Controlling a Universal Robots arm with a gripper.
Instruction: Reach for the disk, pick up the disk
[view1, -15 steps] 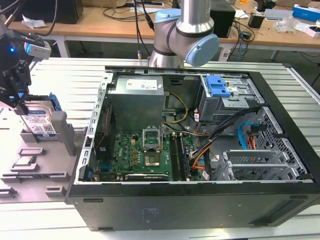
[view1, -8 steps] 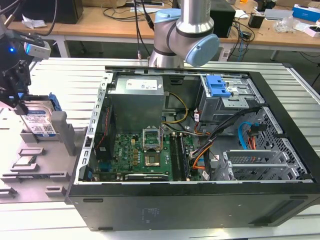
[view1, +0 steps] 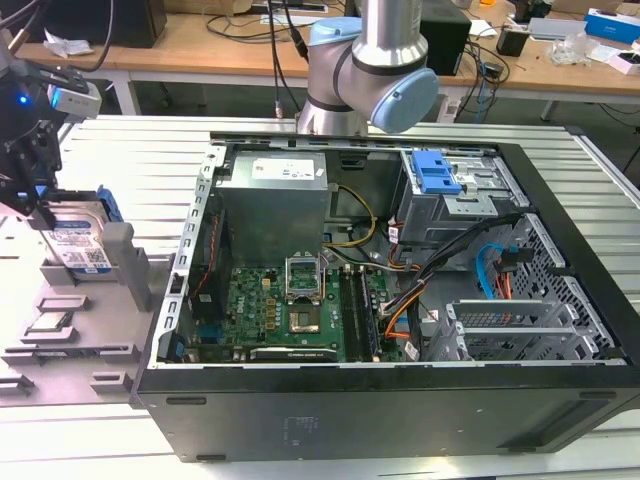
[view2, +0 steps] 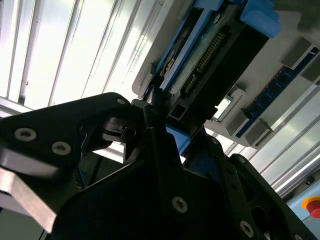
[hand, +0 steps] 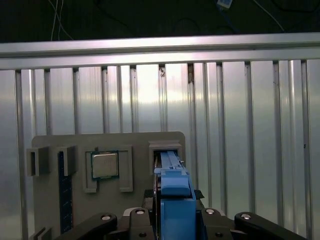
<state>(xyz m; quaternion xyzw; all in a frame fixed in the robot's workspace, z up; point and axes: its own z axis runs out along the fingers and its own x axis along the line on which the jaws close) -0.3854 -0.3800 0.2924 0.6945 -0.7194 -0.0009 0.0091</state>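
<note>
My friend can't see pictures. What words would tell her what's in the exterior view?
A robot arm's gripper is at the top of the disk, which stands on edge in a grey holder at the exterior view's left. Beside it, an open computer case lies on a ribbed metal table.

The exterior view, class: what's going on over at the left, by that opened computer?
A robot arm's black gripper is down at the flat silver hard drive with blue rails. The drive stands on edge in a grey plastic holder tray at the exterior view's left, beside the open black computer case. In the first wrist view the drive's blue rail sits right at the gripper. Whether the drive is actually clamped cannot be told.
</note>
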